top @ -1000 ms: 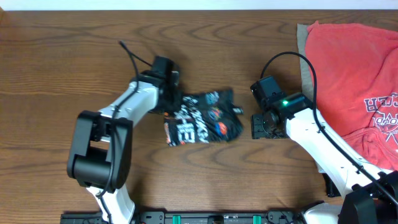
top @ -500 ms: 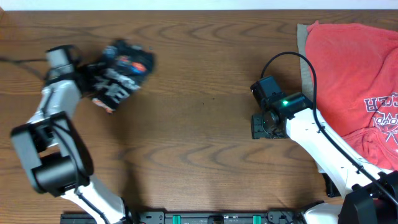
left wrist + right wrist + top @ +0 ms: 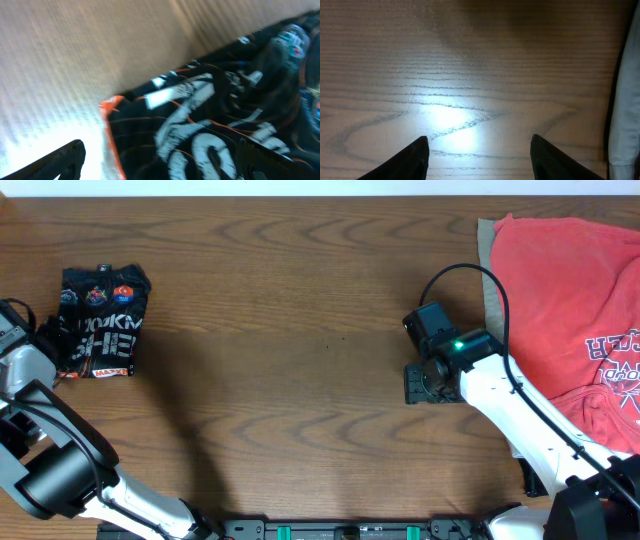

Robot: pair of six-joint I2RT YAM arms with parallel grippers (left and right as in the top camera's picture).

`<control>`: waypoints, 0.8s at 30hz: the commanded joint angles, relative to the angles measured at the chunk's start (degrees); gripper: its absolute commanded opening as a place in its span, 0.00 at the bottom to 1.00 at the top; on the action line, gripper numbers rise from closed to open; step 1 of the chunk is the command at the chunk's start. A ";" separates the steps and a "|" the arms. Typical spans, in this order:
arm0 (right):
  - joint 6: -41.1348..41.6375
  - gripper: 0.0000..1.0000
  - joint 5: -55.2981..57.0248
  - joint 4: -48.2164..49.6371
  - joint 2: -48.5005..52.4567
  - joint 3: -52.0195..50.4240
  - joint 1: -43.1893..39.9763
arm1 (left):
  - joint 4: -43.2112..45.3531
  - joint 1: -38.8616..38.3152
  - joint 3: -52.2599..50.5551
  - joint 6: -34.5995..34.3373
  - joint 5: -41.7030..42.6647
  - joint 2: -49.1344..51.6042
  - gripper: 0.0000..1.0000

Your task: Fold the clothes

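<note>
Swept from the wooden worktop's middle to its far left, the folded black sports jersey with white lettering lies freed beneath the left end effector's wide-spread jaws — next, likely, the right end effector, half-parted and empty over bare wood, must fetch the coral-red printed T-shirt.
</note>
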 commanded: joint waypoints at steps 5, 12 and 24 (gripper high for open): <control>2.12 0.77 -0.31 0.63 -0.90 0.70 -0.61 | -1.77 -3.61 0.83 -0.04 9.01 -4.79 0.98; 3.69 0.97 -9.97 9.62 -0.87 0.70 -4.44 | -7.34 -17.29 0.81 4.48 8.92 -8.79 0.98; -7.43 0.99 -15.32 5.62 -0.70 0.70 -16.02 | -33.00 -46.21 0.26 5.05 8.76 -6.56 0.98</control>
